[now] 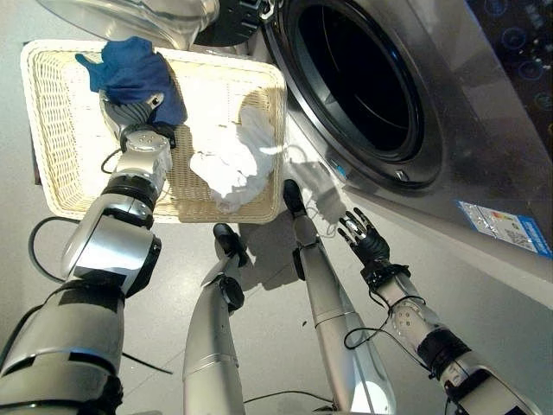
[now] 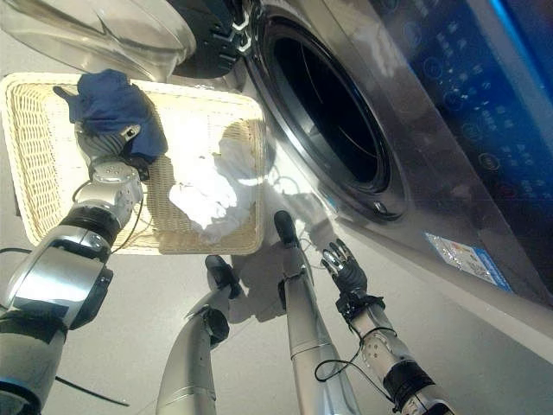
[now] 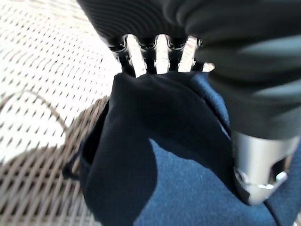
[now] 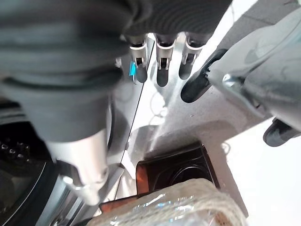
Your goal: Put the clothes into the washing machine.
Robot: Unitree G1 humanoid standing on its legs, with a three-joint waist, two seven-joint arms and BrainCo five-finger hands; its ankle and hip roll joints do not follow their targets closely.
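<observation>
A dark blue garment (image 1: 134, 73) lies bunched at the far left of the wicker basket (image 1: 52, 130). My left hand (image 1: 138, 112) is under and against it, and in the left wrist view its fingers (image 3: 160, 56) lie open against the blue cloth (image 3: 178, 179) with the thumb beside it. A white garment (image 1: 232, 166) sits crumpled at the basket's right side. My right hand (image 1: 365, 238) hangs open and holds nothing, low in front of the washing machine, below its round drum opening (image 1: 359, 78).
The washer's glass door (image 1: 147, 17) stands swung open above the basket's far edge. The basket rests on the floor right beside the machine's front panel (image 1: 484, 164).
</observation>
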